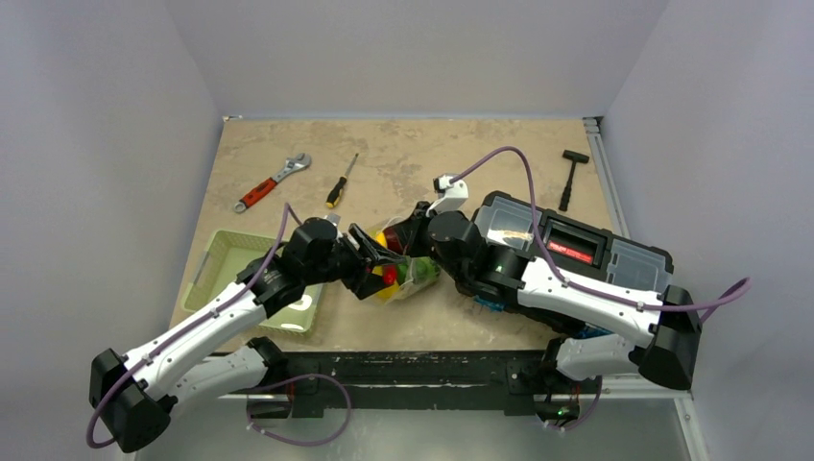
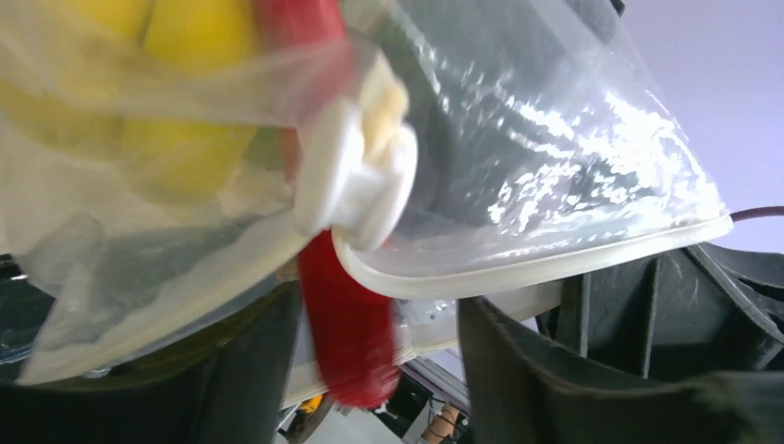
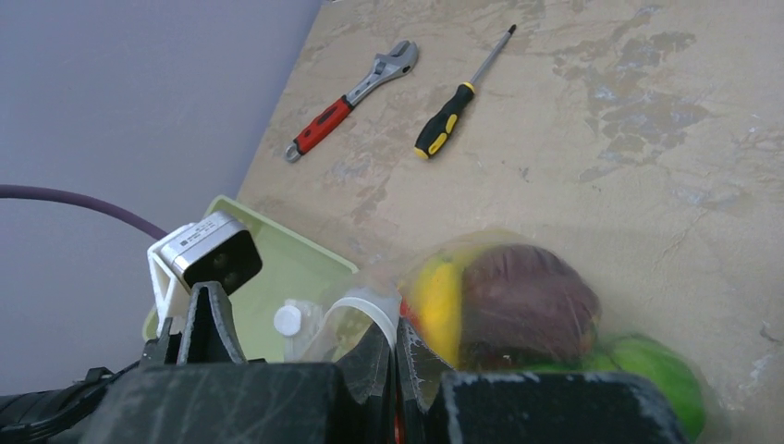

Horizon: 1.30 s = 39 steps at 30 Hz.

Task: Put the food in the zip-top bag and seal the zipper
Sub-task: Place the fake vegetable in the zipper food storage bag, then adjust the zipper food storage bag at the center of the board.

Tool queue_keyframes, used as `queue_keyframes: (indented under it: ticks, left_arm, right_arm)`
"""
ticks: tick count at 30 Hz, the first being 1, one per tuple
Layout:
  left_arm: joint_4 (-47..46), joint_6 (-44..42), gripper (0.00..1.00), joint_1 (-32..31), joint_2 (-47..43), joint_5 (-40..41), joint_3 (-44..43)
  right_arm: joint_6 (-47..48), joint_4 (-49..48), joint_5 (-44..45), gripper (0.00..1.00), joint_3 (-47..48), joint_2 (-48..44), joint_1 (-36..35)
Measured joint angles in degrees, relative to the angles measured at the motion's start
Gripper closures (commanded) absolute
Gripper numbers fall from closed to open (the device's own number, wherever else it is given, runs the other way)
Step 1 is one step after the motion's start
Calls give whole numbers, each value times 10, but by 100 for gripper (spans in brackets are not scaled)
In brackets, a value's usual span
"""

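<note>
Table [image 1: 403, 144]: tan, mottled top, carrying everything below.

Toolbox [image 1: 576, 252]: black, sitting on the right side of the table, with the right arm reaching across it.

Basket [image 1: 223, 257]: pale green, lying at the near left, partly under the left arm.

Zip-top bag [image 1: 408, 274]: clear, sitting mid-table between the two grippers, just left of the toolbox and right of the basket. Cannot tell whether it is resting on the table or hanging slightly off it.

Food: showing through the plastic inside the bag. A maroon piece [image 3: 536, 296] is lying beside a yellow piece [image 3: 439, 301], with a green piece [image 3: 647, 365] below them in the right wrist view. The red chilli [image 2: 347, 333] is poking down at the bag's mouth, between the left fingers [image 2: 536, 370].

Left gripper [image 1: 376, 269]: jaws standing apart at the mouth end of the bag, clamping nothing that shows.

Right gripper [image 3: 395, 356]: jaws pressing together, pinching the bag's edge.

Zipper [image 2: 518, 268]: whitish strip curving along the mouth edge, gaping rather than pressed flat in the left wrist view.

Far side of the table: wrench [image 1: 274, 181], hammer [image 1: 571, 175] and screwdriver [image 1: 341, 182] are lying well apart from the bag.
</note>
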<state>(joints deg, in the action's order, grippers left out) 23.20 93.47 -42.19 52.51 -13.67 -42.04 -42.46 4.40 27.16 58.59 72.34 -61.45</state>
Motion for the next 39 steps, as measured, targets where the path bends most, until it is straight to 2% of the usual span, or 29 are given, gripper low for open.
queue_keyframes:
  ticks: [2, 7, 11, 18, 23, 28, 32, 39]
  left_arm:
    - [4, 0, 23, 0, 3, 1, -4]
    - [35, -20, 22, 0, -23, 11, -7]
    - [75, -78, 21, 0, -57, 19, -31]
    - [139, -231, 42, 0, -120, 35, -81]
    - [164, -310, 45, 0, -155, 44, -71]
    - [139, -336, 44, 0, -147, 29, -5]
    - [115, -342, 49, 0, -127, 19, 39]
    - [68, -348, 55, 0, -97, 20, 50]
  right_arm:
    - [0, -2, -3, 100, -3, -5, 0]
    - [3, -3, -9, 100, -5, -16, 2]
    - [7, -1, -24, 100, -5, -17, 10]
    - [11, 3, -49, 100, -5, -17, 21]
    - [11, 3, -62, 100, -5, -17, 21]
    - [11, 3, -68, 100, -5, -17, 21]
    - [11, 3, -72, 100, -5, -17, 21]
    - [11, 7, -72, 100, -5, -17, 21]
